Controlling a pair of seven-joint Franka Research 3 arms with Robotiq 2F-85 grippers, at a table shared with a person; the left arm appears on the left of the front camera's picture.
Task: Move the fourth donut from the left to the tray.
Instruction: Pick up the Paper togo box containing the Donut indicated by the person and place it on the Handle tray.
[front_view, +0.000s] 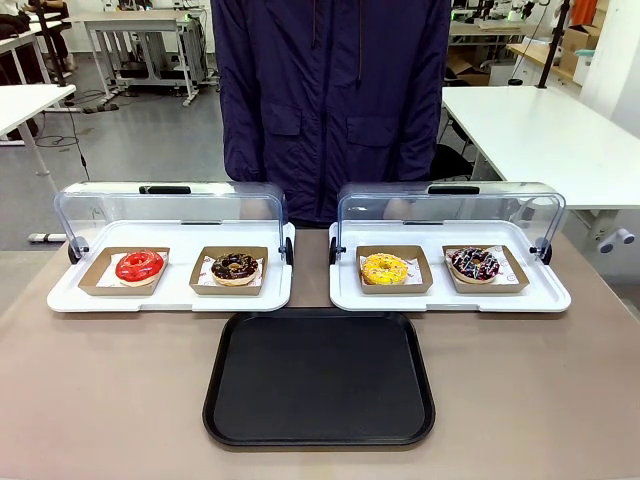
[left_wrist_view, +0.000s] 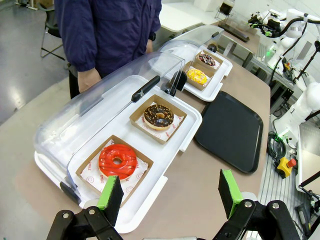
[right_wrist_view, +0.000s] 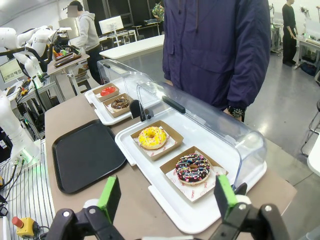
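The fourth donut (front_view: 475, 263) has dark icing with coloured drizzle and lies in a brown holder at the right end of the right white tray (front_view: 450, 300). I see the same fourth donut (right_wrist_view: 192, 168) just ahead of my right gripper (right_wrist_view: 167, 197), which is open and holds nothing. It is the far small fourth donut (left_wrist_view: 207, 60) in the left wrist view. The black tray (front_view: 320, 378) lies bare at the table's front middle. My left gripper (left_wrist_view: 170, 192) is open and hovers near the red donut (left_wrist_view: 117, 160).
A yellow donut (front_view: 385, 268) shares the right tray. The left white tray (front_view: 170, 295) holds a red donut (front_view: 139, 266) and a crumb-topped chocolate donut (front_view: 235, 266). Both clear lids (front_view: 170, 215) stand raised behind the donuts. A person in a dark jacket (front_view: 330, 100) stands at the far side.
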